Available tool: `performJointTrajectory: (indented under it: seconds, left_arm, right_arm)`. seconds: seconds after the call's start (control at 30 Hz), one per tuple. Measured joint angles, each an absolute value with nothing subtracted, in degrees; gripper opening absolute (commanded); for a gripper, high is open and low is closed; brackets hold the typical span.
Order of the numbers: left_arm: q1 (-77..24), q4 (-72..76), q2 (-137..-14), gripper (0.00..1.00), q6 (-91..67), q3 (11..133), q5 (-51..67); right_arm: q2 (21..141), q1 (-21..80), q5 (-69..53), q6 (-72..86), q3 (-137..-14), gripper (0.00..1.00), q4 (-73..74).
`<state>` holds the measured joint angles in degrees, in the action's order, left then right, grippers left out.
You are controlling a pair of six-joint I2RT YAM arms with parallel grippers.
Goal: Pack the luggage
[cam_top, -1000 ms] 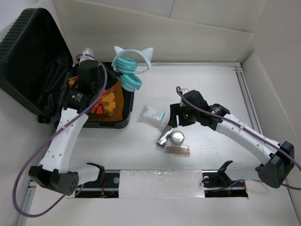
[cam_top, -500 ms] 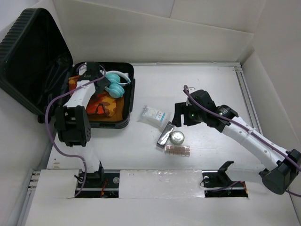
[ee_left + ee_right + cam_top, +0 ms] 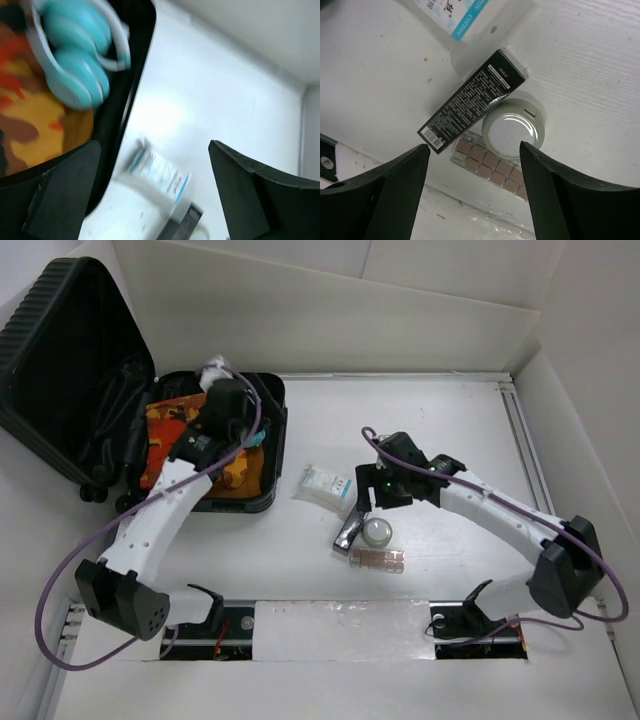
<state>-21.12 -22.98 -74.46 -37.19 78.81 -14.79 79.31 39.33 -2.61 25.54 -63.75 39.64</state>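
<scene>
The fingers point(image 3: 60, 195) of the left gripper point(image 3: 150, 190) now stand apart and empty: the teal headphones point(image 3: 75, 65) they carried lie released inside the open luggage point(image 3: 60, 360), upper left of the top view. The right gripper point(image 3: 472, 165), also spread, hovers over the black box point(image 3: 470, 100), probably next.

- the left arm point(image 3: 160, 515) stretches from its near-left base toward the far left, with the wrist tipped downward.
- the left gripper point(image 3: 153, 150) has its jaws spread wide and grips nothing.
- the right arm point(image 3: 490, 510) bends from its near-right base in toward the middle.
- the right gripper point(image 3: 474, 150) points down, jaws wide apart, gripping nothing.
</scene>
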Motion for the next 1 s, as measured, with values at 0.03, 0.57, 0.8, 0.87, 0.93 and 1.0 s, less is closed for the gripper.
performJointTrajectory:
  seconds: [0.03,0.57,0.8,0.87,0.93,1.0]
  left_arm:
    - [-23.0,-23.0,-73.7,0.87,-37.6,75.9,-14.0]
    - [-24.6,-24.7,-62.2,0.87,-38.3,59.1,-5.0]
    - [-24.3,-25.0,-61.7,0.85,-36.1,59.6,-3.6]
    - [-23.6,-26.3,-61.7,0.85,-34.7,61.7,-4.7]
    - [-22.7,-27.1,-61.6,0.85,-33.6,64.9,-6.2]
    - [-22.1,-27.3,-61.4,0.85,-32.6,68.9,-7.9]
  right_arm:
    - [81.0,39.5,-2.8,25.8,-63.8,0.77,38.9]
    - [99.5,45.1,-4.5,34.9,-65.6,0.77,32.5]
    - [105.1,45.2,2.7,38.9,-69.8,0.49,32.1]
    - [106.1,45.2,4.0,40.0,-70.9,0.42,32.5]
    - [106.1,45.4,5.2,40.6,-71.1,0.3,32.6]
    - [105.7,45.6,6.5,40.9,-71.0,0.24,33.0]
